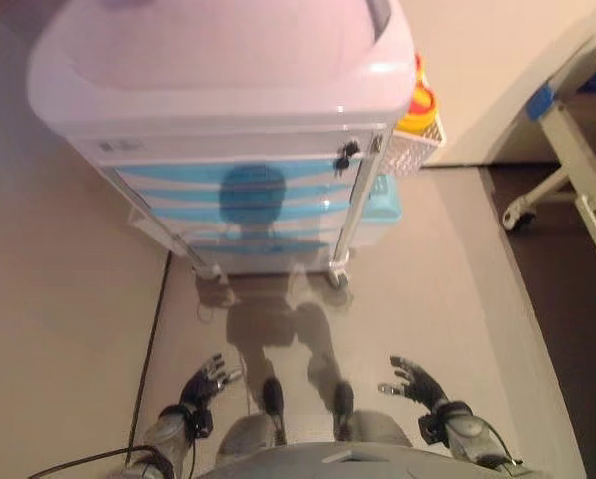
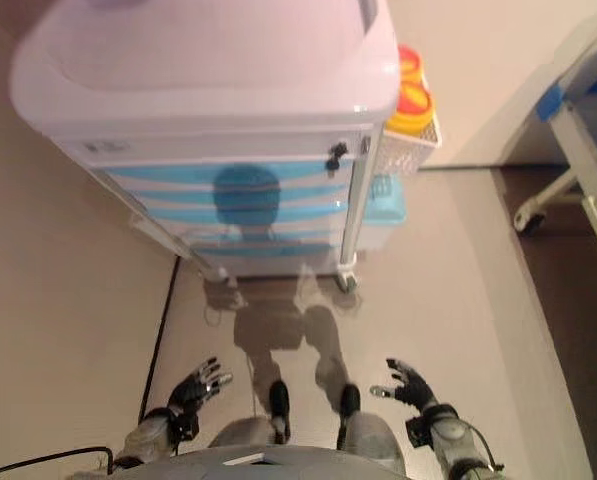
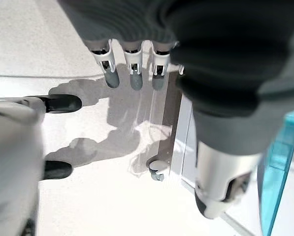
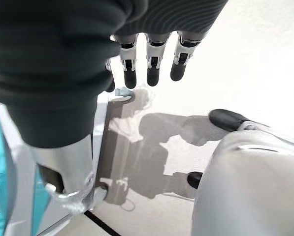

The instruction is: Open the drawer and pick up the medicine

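A white cart on little wheels stood on the floor in front of the robot. Its front had a stack of blue drawers, and all of them were closed. No medicine could be seen anywhere; I could not tell where it was. A small dark key hung at the front corner of the cart, above the drawers. A white basket hung on the cart's side, with a yellow and red tub in it. A light blue bin sat lower on that same side. A bed frame with a wheel stood far off by the wall.

The left robot hand hung low over the floor, well apart from the cart. Its fingers were spread wide and held nothing. The right robot hand was low too, on the other side, also wide and holding nothing. Neither robot hand touched the drawers.
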